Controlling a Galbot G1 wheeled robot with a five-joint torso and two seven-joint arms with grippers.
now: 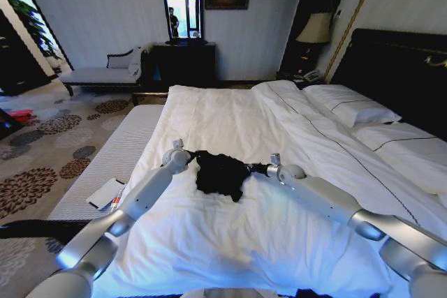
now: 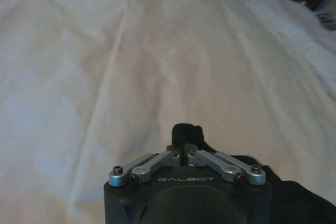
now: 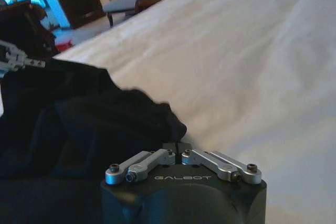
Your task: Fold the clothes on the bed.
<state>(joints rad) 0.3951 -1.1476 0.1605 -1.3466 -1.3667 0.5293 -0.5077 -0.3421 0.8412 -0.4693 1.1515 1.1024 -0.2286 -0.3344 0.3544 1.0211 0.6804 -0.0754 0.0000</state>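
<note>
We are pinching the black T-shirt with left gripper and right gripper (both pressed together), holding opposite edges with the cloth still slack for folding on the bed

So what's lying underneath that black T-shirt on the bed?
The black T-shirt rests on the bed's white duvet, with the left hand and right hand each pinching an edge. Anything directly beneath the bunched cloth is hidden.
</note>
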